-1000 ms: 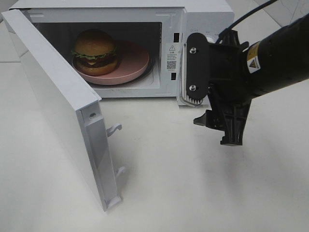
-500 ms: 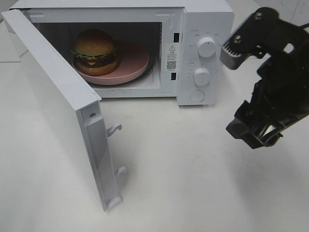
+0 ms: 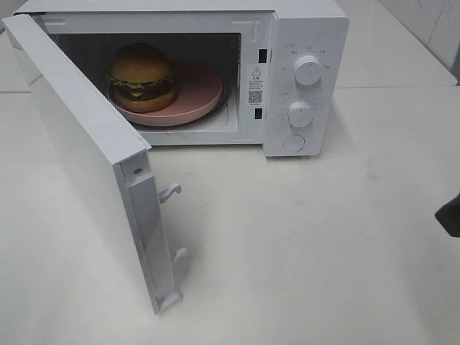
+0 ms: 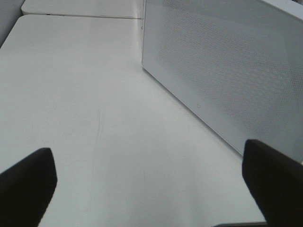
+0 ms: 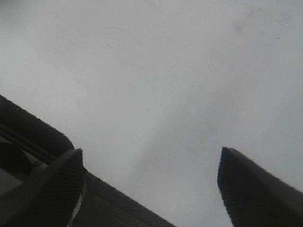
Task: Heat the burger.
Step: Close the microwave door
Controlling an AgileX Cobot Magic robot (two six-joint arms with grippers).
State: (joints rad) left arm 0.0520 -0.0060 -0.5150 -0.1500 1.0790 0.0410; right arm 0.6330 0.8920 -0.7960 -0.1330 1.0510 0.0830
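Observation:
The burger (image 3: 141, 76) with its golden bun, lettuce and dark patty sits on a pink plate (image 3: 198, 90) inside the white microwave (image 3: 305, 32). The microwave door (image 3: 86, 154) stands wide open toward the front left. My right gripper (image 5: 150, 182) is open and empty over bare table; only a dark tip of that arm (image 3: 451, 213) shows at the right edge of the high view. My left gripper (image 4: 149, 182) is open and empty beside the outer face of the door (image 4: 227, 71); it is out of the high view.
Two white knobs (image 3: 307, 70) and a round button (image 3: 293, 142) are on the microwave's right panel. The white table (image 3: 302, 244) spreads in front of the microwave. Two latch hooks (image 3: 170, 192) stick out of the door's edge.
My right arm has pulled away from the microwave's control panel, down and to the right, almost out of the high view. The burger, plate and door have not moved.

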